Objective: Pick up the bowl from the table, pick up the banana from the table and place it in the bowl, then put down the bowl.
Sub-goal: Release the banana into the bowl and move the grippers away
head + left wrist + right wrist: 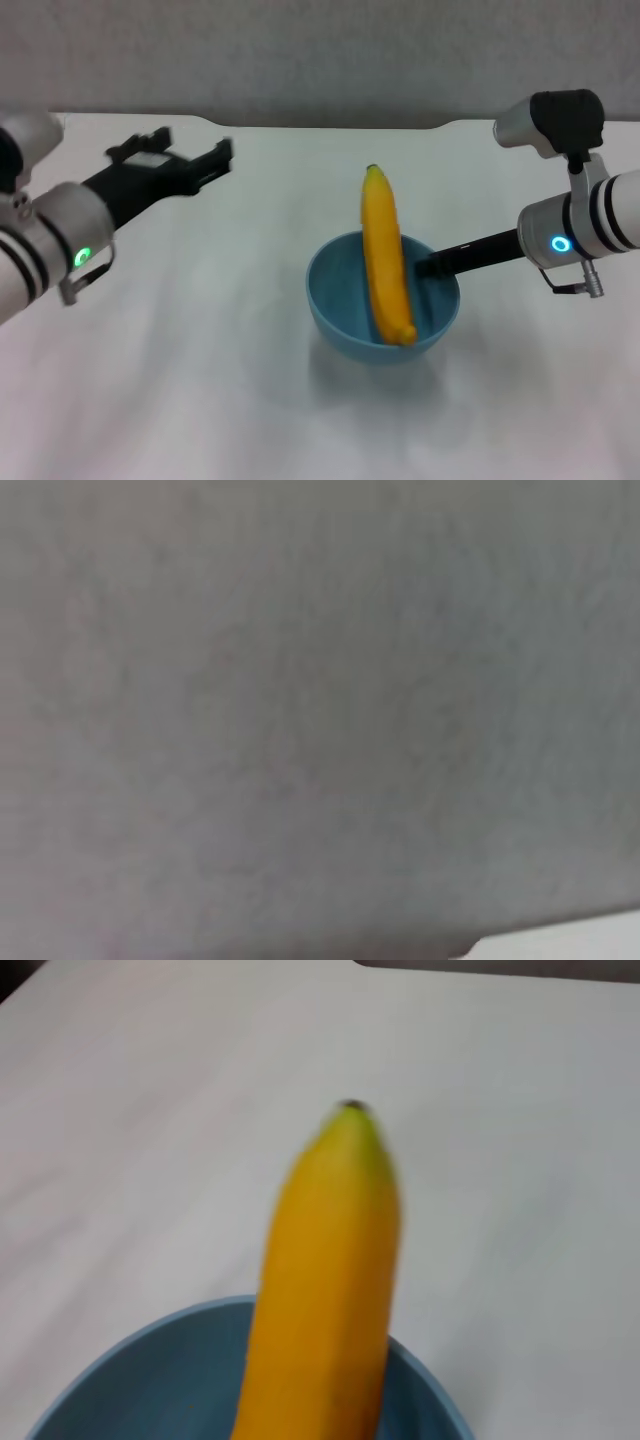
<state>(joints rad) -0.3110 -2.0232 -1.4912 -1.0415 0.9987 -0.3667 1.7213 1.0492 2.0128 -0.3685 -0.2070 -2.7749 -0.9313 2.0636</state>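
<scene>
Your glossy light-blue round bowl (382,305) is held just above the matte white table (200,400), right gripper (428,266) at its rim, grip hidden. The smooth yellow-orange banana (385,255) leans inside, green tip past the far rim. Beyond the bowl, left gripper (215,160) hovers, fingers parted, empty. Left wrist shows grey wall (300,700) and a corner of white table.

One of each over the counter (200,380)
One banana (383,250), one bowl (340,310), two robot arms.
</scene>
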